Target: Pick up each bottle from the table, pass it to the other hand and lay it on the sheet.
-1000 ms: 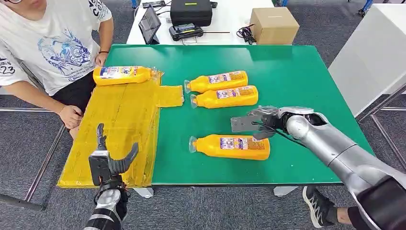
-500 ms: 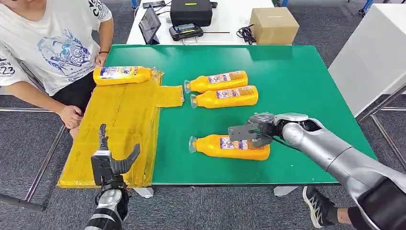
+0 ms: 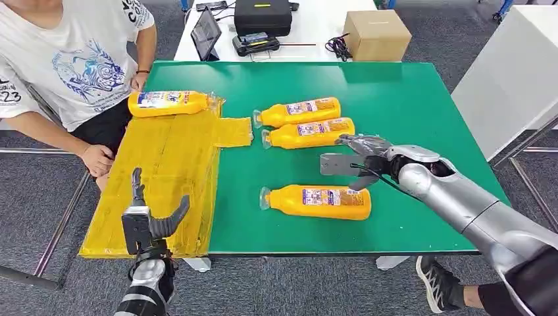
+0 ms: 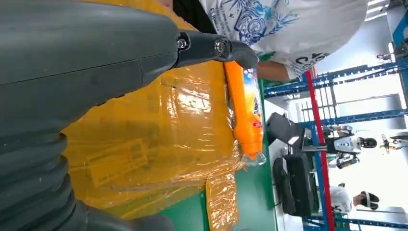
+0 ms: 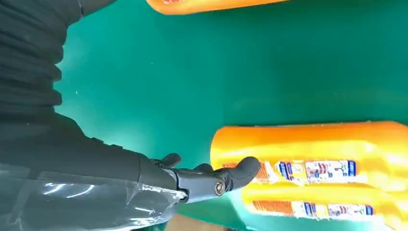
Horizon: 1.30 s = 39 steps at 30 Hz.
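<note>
Several orange bottles lie flat on the green table (image 3: 408,99). One bottle (image 3: 168,103) rests at the far end of the yellow sheet (image 3: 164,171); the left wrist view shows that bottle (image 4: 245,113) on the sheet (image 4: 159,139). Two bottles (image 3: 299,112) (image 3: 309,133) lie side by side mid-table, and another bottle (image 3: 319,201) lies near the front edge. My right hand (image 3: 352,161) hovers open between the pair and the near bottle, holding nothing; its fingers (image 5: 226,180) point at the pair (image 5: 337,149). My left hand (image 3: 148,220) stands open over the sheet's near edge.
A person in a white T-shirt (image 3: 72,59) sits at the table's left, one hand (image 3: 97,160) at the sheet's edge. A white table behind holds a cardboard box (image 3: 376,34), a black case (image 3: 262,16) and a tablet (image 3: 205,31).
My right hand dipped onto the near bottle half a second ago, then lifted back toward the pair, empty. The left hand has barely moved.
</note>
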Motion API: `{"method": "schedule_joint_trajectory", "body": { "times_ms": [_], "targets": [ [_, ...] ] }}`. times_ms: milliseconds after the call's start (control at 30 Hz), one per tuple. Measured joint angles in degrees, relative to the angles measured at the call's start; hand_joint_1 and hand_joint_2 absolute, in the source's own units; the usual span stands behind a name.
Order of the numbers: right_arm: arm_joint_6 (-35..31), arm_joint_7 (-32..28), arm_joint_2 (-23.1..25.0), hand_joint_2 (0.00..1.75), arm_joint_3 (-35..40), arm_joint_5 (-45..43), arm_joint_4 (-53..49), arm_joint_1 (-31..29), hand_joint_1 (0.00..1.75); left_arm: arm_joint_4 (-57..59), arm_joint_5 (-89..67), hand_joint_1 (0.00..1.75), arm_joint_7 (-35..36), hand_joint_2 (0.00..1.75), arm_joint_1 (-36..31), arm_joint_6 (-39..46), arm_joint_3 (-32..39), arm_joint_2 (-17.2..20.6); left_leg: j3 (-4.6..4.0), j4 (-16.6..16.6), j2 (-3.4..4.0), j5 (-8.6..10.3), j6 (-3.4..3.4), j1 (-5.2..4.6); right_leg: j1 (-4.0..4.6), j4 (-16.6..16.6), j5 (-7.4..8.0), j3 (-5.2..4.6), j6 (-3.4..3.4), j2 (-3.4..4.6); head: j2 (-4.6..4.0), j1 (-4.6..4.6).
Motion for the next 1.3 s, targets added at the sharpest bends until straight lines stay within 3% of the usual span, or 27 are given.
{"method": "schedule_joint_trajectory", "body": {
  "times_ms": [400,800,1300],
  "targets": [
    [0.61,-0.33,1.6,1.75,0.22,1.21,-0.79,1.92,0.0,0.11,0.02,0.0,0.0,1.75,-0.22,-0.79,-0.02,0.0,0.0,0.0,0.01,0.0,0.0,0.02,0.01,0.01,0.0,0.0,0.0,0.0,0.0,0.0],
    [-1.14,-3.43,12.08,1.75,2.49,4.11,7.56,6.07,0.0,2.32,-0.63,0.0,0.0,1.75,-1.76,-1.07,-1.18,-0.66,0.01,-0.01,0.02,0.01,-0.02,0.03,0.02,0.02,0.0,-0.02,-0.01,0.01,0.0,0.02],
    [-1.0,-4.28,14.49,1.75,2.65,5.01,10.95,6.65,0.0,3.78,-0.61,0.0,0.0,1.75,-2.19,-1.07,-1.49,-0.66,0.0,-0.01,0.01,0.01,-0.01,0.02,0.01,0.01,0.0,-0.02,0.0,0.01,0.0,0.02]
  ]
}}
